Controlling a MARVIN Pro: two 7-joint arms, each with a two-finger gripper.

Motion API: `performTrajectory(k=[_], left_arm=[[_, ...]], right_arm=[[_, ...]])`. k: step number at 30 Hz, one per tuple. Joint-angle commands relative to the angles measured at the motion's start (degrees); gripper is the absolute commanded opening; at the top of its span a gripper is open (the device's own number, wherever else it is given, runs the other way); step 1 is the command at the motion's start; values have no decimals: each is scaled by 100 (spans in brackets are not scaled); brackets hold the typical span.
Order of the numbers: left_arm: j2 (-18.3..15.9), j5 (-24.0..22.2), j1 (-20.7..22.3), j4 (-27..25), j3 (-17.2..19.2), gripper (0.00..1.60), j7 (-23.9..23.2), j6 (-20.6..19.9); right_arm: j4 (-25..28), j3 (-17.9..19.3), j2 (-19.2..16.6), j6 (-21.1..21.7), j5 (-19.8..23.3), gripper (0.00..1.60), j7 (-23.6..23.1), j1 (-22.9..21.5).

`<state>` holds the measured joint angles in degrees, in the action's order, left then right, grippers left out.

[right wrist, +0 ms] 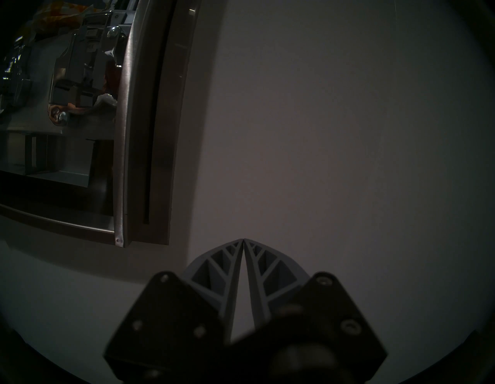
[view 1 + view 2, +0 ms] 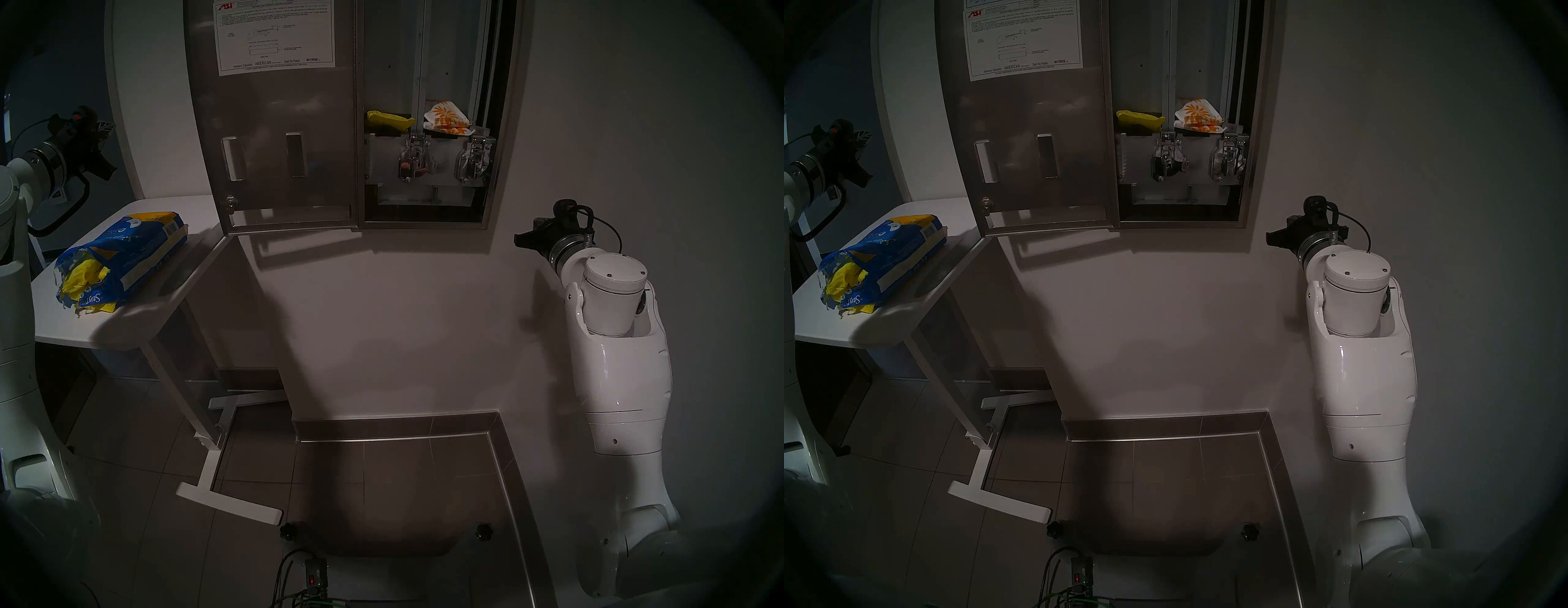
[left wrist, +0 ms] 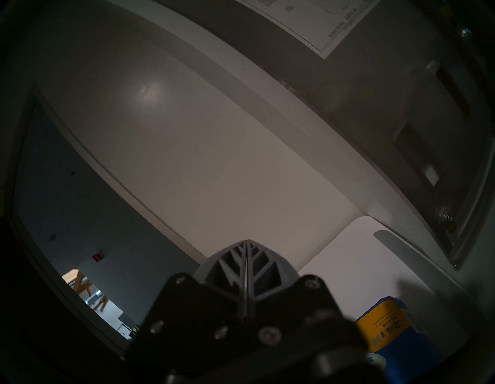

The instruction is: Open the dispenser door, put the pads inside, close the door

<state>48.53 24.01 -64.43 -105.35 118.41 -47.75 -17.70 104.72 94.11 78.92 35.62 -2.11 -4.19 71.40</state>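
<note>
The dispenser door (image 2: 275, 140) (image 2: 1030, 144) stands swung open to the left, its white instruction sheet facing me. Inside the cabinet a yellow pad (image 2: 388, 119) (image 2: 1139, 119) lies on the left shelf. More yellow pads (image 2: 82, 276) (image 2: 843, 282) spill from the torn blue bag (image 2: 140, 250) on the table. My left gripper (image 2: 106, 127) (image 3: 247, 241) is shut and empty, held high at the far left, above the table and left of the door. My right gripper (image 2: 519, 237) (image 1: 243, 239) is part open and empty, near the wall just right of the cabinet's lower corner.
A white packet with orange flowers (image 2: 445, 116) sits on the cabinet's right shelf above two chrome lever mechanisms (image 2: 415, 159). The white table (image 2: 127, 322) stands under the open door's lower left corner. The cabinet's steel frame (image 1: 128, 134) is close to my right gripper.
</note>
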Motion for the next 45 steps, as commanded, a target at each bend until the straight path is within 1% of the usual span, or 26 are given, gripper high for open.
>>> performTrajectory(k=[1, 2, 3, 4, 6, 8, 10, 17, 22, 25, 26, 28, 30, 32, 34, 35, 36, 37, 39, 40, 43, 44, 45], left_arm=[[-471, 239, 176, 163, -439, 0, 231, 657], [-445, 276, 229, 233, -503, 0, 287, 864], [-500, 305, 254, 229, -630, 0, 379, 825], [-507, 359, 299, 270, -711, 0, 423, 1022], [-532, 401, 380, 331, -866, 0, 510, 1166], [-538, 468, 480, 440, -1005, 0, 609, 1445], [-559, 532, 540, 510, -1111, 0, 685, 1575], [-572, 660, 695, 735, -1310, 0, 855, 1816], [-680, 784, 694, 868, -1382, 0, 896, 1992], [-679, 784, 701, 900, -1384, 0, 913, 2026], [-709, 781, 722, 944, -1406, 0, 905, 2117], [-730, 794, 736, 962, -1427, 0, 903, 2151], [-773, 875, 837, 1064, -1568, 0, 952, 2313], [-772, 900, 887, 1100, -1621, 0, 971, 2348], [-796, 932, 1009, 1191, -1749, 0, 984, 2453], [-786, 948, 1157, 1290, -1883, 0, 999, 2523], [-786, 948, 1157, 1290, -1883, 0, 999, 2523], [-741, 951, 1339, 1371, -2036, 0, 1008, 2551], [-735, 925, 1379, 1362, -2107, 0, 1034, 2545], [-677, 951, 1536, 1398, -2264, 0, 1045, 2537], [-630, 953, 1662, 1431, -2433, 0, 1096, 2532], [-569, 979, 1852, 1540, -2548, 0, 1044, 2571], [-584, 966, 1795, 1500, -2553, 0, 1101, 2547]], right_arm=[[80, 5, 1, -19, -2, 51, 10, -49], [81, 5, 1, -19, -2, 51, 10, -49], [80, 5, 1, -19, -2, 51, 10, -49], [80, 5, 1, -19, -2, 51, 10, -49], [80, 5, 1, -19, -2, 51, 10, -49], [81, 5, 1, -19, -2, 51, 10, -48], [82, 5, 1, -19, -2, 51, 11, -48], [83, 5, 2, -18, -2, 51, 11, -48], [83, 5, 2, -18, -2, 51, 12, -48], [83, 5, 2, -18, -2, 51, 12, -48], [83, 5, 2, -18, -2, 51, 12, -48], [83, 5, 2, -18, -2, 51, 12, -48], [83, 5, 2, -18, -2, 51, 12, -48], [83, 5, 2, -18, -2, 51, 12, -48], [83, 5, 2, -18, -1, 51, 12, -48], [83, 5, 1, -18, -1, 51, 12, -48], [83, 5, 1, -18, -1, 51, 12, -48], [82, 5, 1, -19, -1, 51, 11, -48], [81, 4, 1, -19, -1, 51, 11, -48], [80, 4, 0, -19, 0, 51, 11, -49], [80, 4, 0, -19, 0, 51, 11, -49], [80, 4, 0, -19, 0, 51, 11, -49], [80, 4, 0, -19, 0, 51, 11, -49]])
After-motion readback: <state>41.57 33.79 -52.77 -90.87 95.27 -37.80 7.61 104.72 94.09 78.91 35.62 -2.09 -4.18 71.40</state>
